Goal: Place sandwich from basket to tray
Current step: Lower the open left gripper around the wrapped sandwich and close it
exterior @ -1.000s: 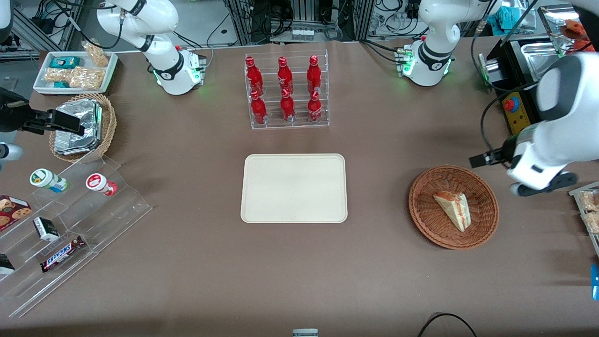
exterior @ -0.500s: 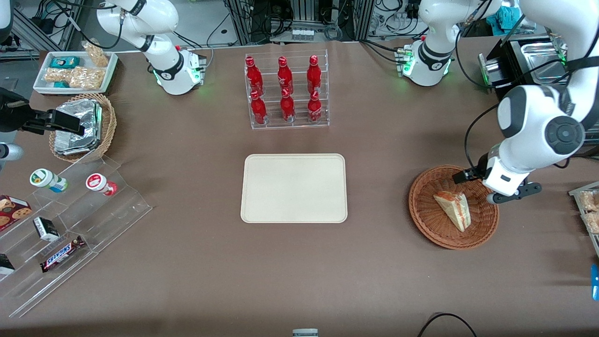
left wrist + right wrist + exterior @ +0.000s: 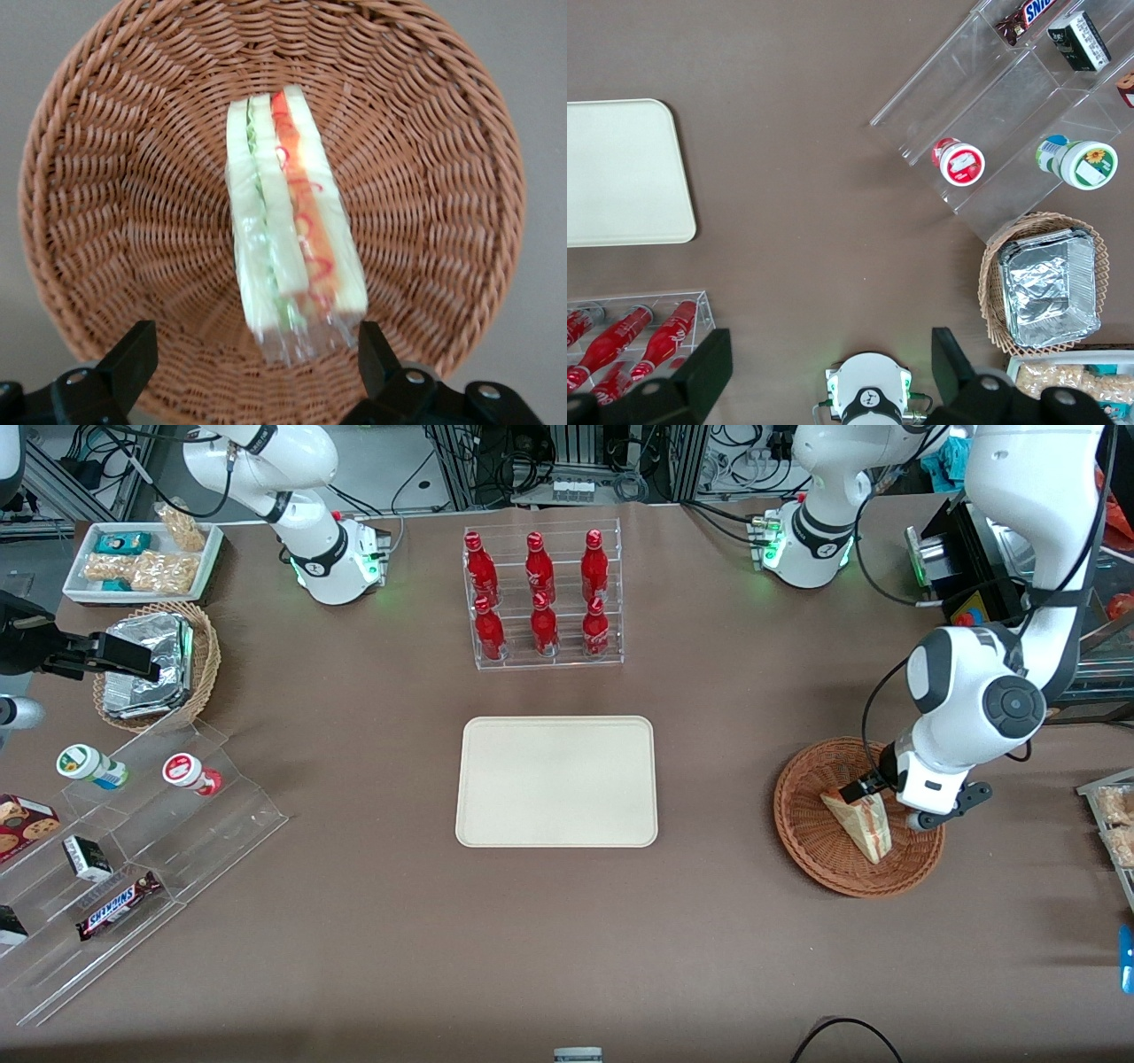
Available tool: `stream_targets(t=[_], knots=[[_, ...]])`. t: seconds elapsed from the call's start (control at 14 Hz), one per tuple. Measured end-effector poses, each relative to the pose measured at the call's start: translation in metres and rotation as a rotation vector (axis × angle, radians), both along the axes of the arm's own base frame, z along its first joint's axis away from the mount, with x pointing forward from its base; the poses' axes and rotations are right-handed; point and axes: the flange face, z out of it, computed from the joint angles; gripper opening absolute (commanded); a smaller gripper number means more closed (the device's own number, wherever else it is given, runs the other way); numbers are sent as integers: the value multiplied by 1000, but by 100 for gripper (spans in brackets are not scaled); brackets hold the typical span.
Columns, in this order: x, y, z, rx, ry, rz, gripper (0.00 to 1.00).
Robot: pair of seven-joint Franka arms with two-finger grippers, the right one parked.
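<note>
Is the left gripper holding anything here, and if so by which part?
Nothing is held. The gripper hangs open above the sandwich in the basket, its fingers apart on either side of the wide end.

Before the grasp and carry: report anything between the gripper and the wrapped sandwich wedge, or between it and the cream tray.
Nothing visible. The open gripper hovers over the clear-wrapped triangular sandwich in the reddish-brown wicker basket. Only bare brown table lies between basket and flat cream rectangular tray.
</note>
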Motion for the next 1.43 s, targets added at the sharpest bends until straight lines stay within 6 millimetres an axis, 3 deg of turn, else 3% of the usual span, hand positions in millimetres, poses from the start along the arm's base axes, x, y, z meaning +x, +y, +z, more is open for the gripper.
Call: stream_targets(t=[0.64,1.36,1.43], knots=[[2,7,-25,-5,-33,121,100],[8,9,-28,-11,-72,226,100],[8,9,-31,-12,-72,228,92]])
